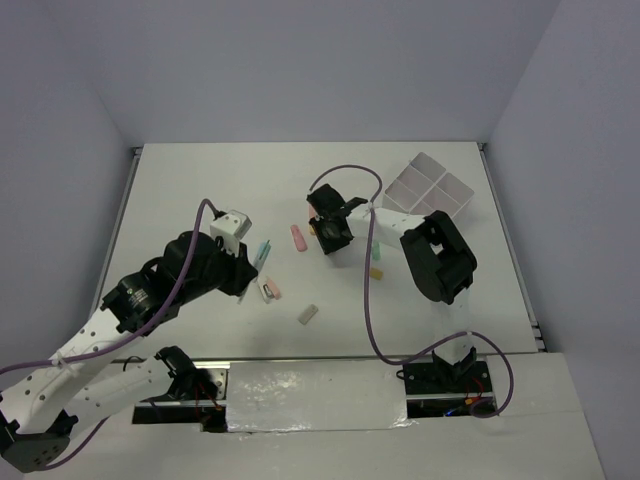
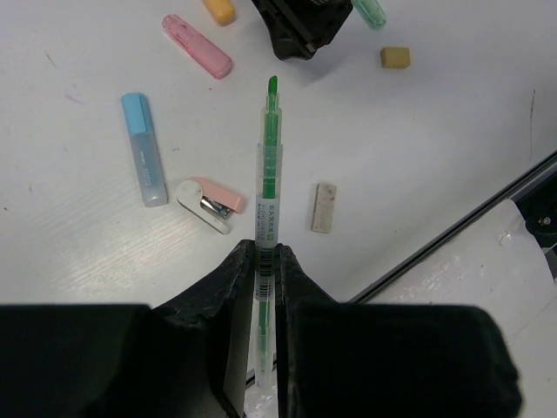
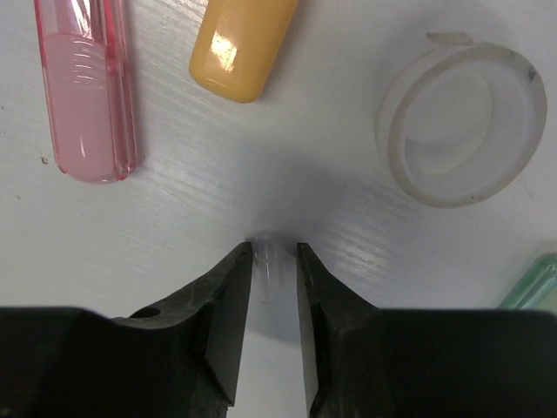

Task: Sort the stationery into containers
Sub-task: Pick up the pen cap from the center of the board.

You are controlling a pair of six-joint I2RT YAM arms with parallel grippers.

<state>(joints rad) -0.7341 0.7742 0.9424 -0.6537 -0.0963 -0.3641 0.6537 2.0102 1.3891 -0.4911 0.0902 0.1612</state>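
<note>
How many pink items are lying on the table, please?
2: a pink marker at the upper left of the left wrist view, and a pink stapler beside the blue marker. Others may be hidden under the arms.

The white four-compartment tray (image 1: 447, 172) sits diamond-wise at the overhead frame's upper right. In the left wrist frame a thin green pen (image 2: 271, 165) runs up the centre, its middle pinched in the left gripper (image 2: 266, 251). A blue highlighter (image 2: 144, 150) and a pink stapler (image 2: 209, 205) lie left of it, and a beige eraser (image 2: 324, 207) lies right.
</note>
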